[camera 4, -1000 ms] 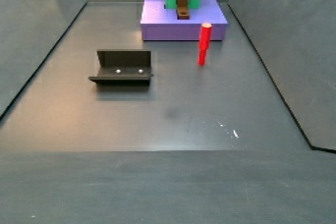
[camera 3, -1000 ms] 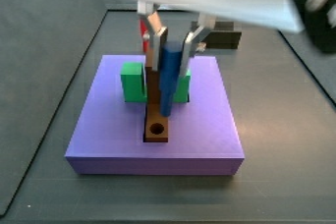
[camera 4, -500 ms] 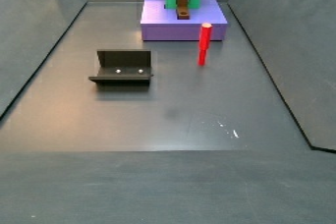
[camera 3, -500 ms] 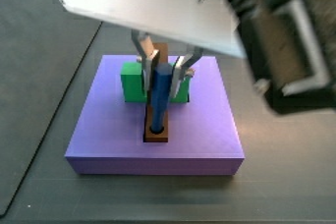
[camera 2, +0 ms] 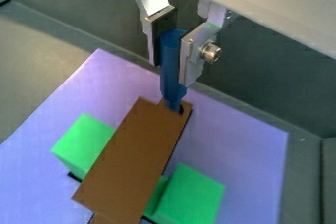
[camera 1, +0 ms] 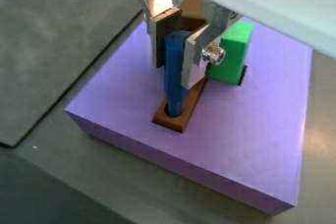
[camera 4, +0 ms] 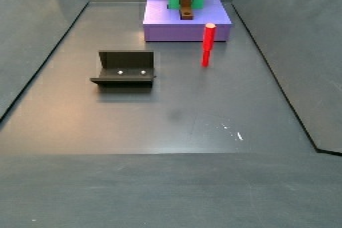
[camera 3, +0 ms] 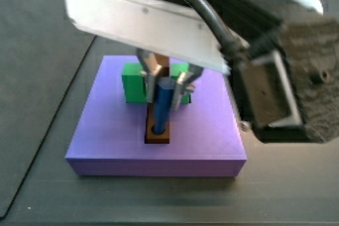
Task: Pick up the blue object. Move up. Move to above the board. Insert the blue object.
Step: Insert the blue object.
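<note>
My gripper is shut on the blue object, a slim dark-blue peg held upright. Its lower end stands in the round hole at the end of the board, a narrow brown plank running through a green block. Both wrist views show this; the other shows the gripper, the peg, the board and the block. A side view shows the gripper, the peg and the board.
The board and green block rest on a large purple slab, which stands at the far end of the floor. A red peg stands upright beside the slab. The fixture stands mid-floor.
My gripper has come down with the blue peg. The peg's tip has gone from above the board into the hole. The red peg and the fixture have not moved.
</note>
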